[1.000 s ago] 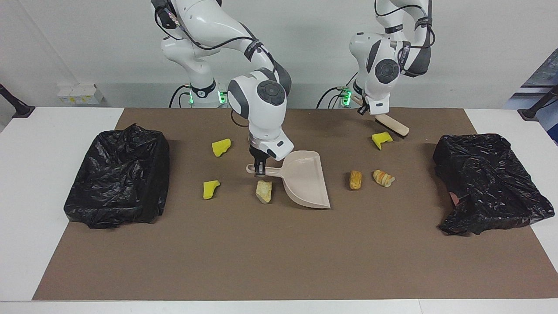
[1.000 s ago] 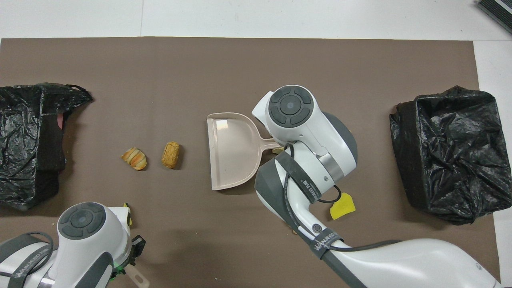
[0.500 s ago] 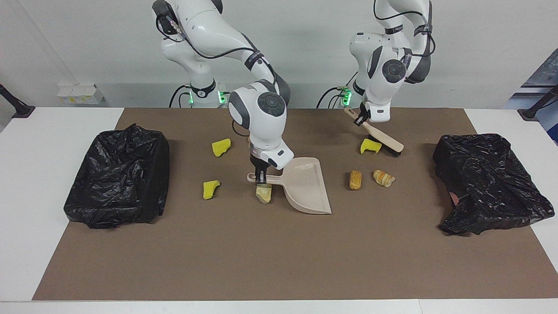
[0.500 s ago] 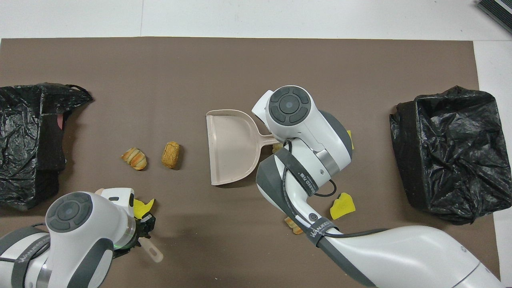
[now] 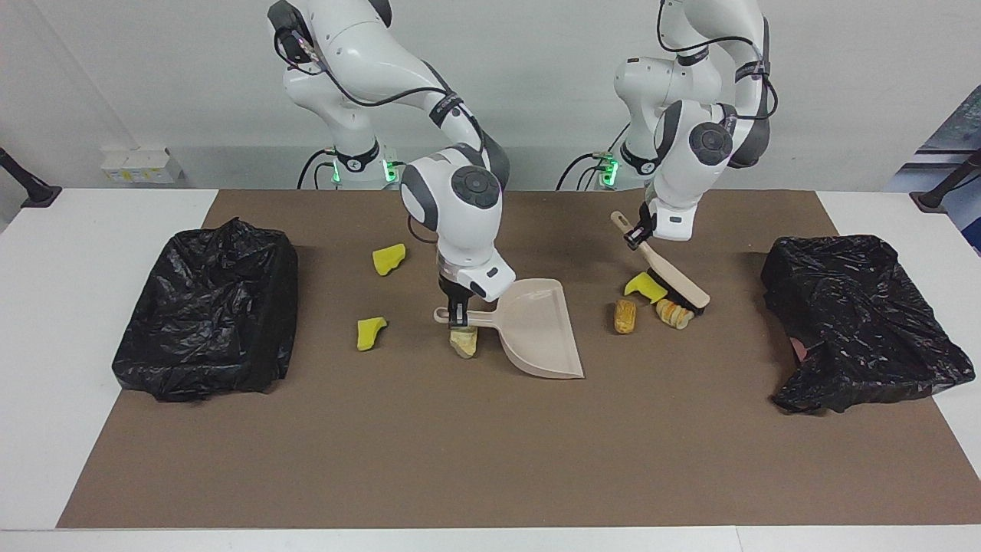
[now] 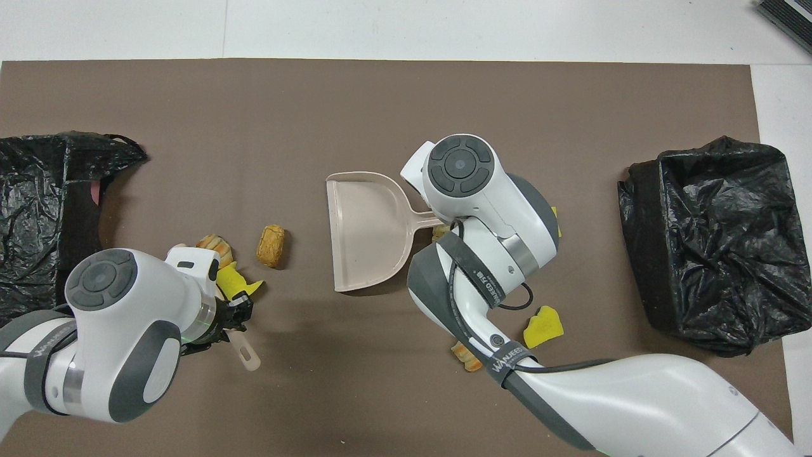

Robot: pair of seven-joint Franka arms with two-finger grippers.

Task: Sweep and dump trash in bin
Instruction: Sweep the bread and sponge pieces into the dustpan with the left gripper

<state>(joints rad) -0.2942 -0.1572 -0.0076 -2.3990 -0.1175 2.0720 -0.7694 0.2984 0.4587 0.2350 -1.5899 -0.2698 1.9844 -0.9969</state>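
At the mat's middle, the right gripper (image 5: 458, 307) clamps the trashless dustpan (image 5: 540, 330) by its handle while the left gripper (image 5: 634, 234), gripping the brush (image 5: 674, 277), presses a yellow sponge chunk (image 5: 645, 287) beside two bread rolls (image 5: 625, 316), with both black-lined bins (image 5: 205, 307) showing no trash.

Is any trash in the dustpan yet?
No, in the overhead view the dustpan pan is bare, and the orange-tan roll lies on the mat beside its open edge.
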